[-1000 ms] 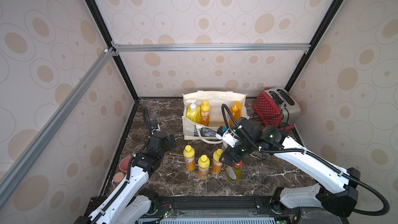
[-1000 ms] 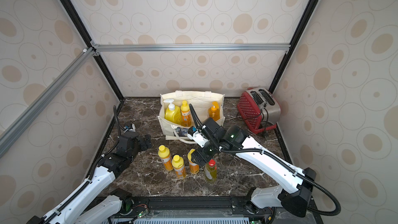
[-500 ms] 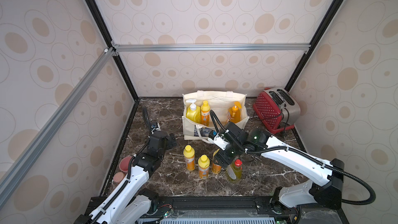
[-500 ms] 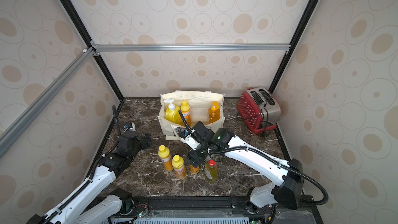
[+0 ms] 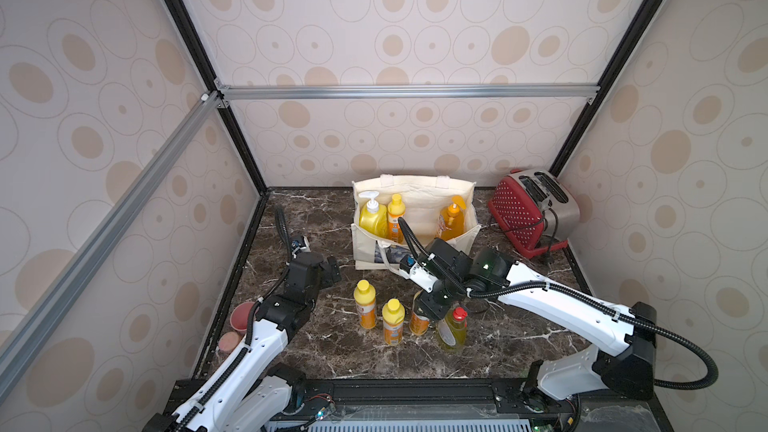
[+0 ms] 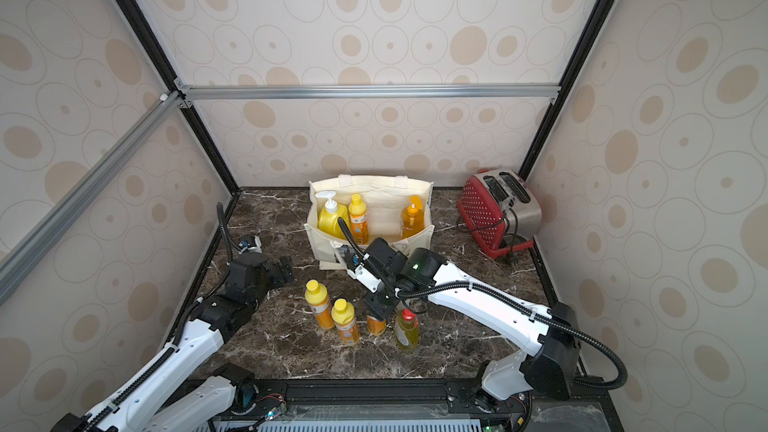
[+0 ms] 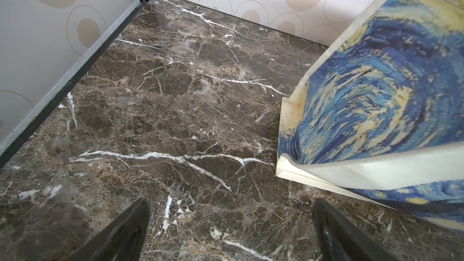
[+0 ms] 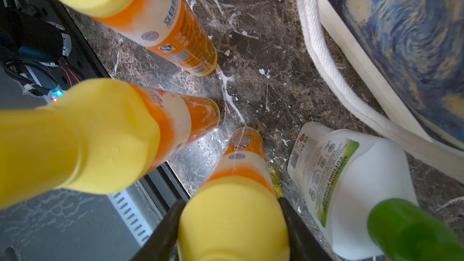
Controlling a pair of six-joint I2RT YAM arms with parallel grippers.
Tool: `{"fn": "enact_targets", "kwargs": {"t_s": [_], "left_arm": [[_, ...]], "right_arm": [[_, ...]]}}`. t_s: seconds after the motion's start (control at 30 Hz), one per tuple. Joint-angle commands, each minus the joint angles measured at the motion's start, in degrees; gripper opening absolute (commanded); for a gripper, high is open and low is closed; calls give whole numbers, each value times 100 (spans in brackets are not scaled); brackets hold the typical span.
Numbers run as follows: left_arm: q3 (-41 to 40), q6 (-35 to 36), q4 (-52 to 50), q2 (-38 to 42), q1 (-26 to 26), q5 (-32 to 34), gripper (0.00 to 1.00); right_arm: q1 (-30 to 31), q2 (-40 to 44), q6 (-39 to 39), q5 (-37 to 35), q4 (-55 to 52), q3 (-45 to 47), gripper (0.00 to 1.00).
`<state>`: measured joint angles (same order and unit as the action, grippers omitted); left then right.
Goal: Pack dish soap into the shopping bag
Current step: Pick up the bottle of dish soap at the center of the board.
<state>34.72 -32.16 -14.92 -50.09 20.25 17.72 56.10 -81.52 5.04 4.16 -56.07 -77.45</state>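
Observation:
The shopping bag (image 5: 411, 178) stands open at the back and holds a big yellow white-pump bottle (image 5: 372, 220), a small orange bottle (image 5: 395, 218) and an amber orange-pump bottle (image 5: 451, 220). Three small orange yellow-capped bottles stand in front of it. My right gripper (image 5: 430, 305) is down over the rightmost one (image 5: 417, 322), and in the right wrist view both fingers (image 8: 170, 222) press the sides of its yellow cap (image 8: 233, 222). A yellow-green red-capped bottle (image 5: 452, 328) stands beside it. A white green-capped bottle (image 8: 346, 179) shows only in the right wrist view. My left gripper (image 5: 328, 270) hangs open left of the bag (image 7: 376, 96).
A red toaster (image 5: 532, 211) with a dark cord sits at the back right corner. Two reddish round things (image 5: 243, 315) lie by the left wall. The bag's white rope handle (image 8: 321, 59) droops onto the marble near the bottles. The black front rail (image 5: 415, 388) bounds the table.
My right gripper has come forward and down over the third small orange bottle, and its jaws have narrowed onto the cap. The left arm has not moved.

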Motion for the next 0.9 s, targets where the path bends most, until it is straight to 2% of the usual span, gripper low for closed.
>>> {"fn": "enact_targets", "kwargs": {"t_s": [0.0, 0.23, 0.33, 0.6, 0.87], "left_arm": [[52, -62, 101, 25, -28, 70, 99], [48, -71, 96, 25, -28, 83, 99], [44, -71, 101, 25, -25, 91, 99], [44, -71, 94, 34, -16, 66, 99], [26, -75, 83, 87, -26, 48, 99]], "right_arm": [[38, 109, -69, -160, -317, -528, 43], [37, 219, -265, -233, -894, -1589, 34], [33, 188, -303, -76, -1094, -2318, 32], [15, -376, -464, 434, -1455, -4570, 32], [-149, -1099, -671, 337, -1334, -6231, 32]]}}
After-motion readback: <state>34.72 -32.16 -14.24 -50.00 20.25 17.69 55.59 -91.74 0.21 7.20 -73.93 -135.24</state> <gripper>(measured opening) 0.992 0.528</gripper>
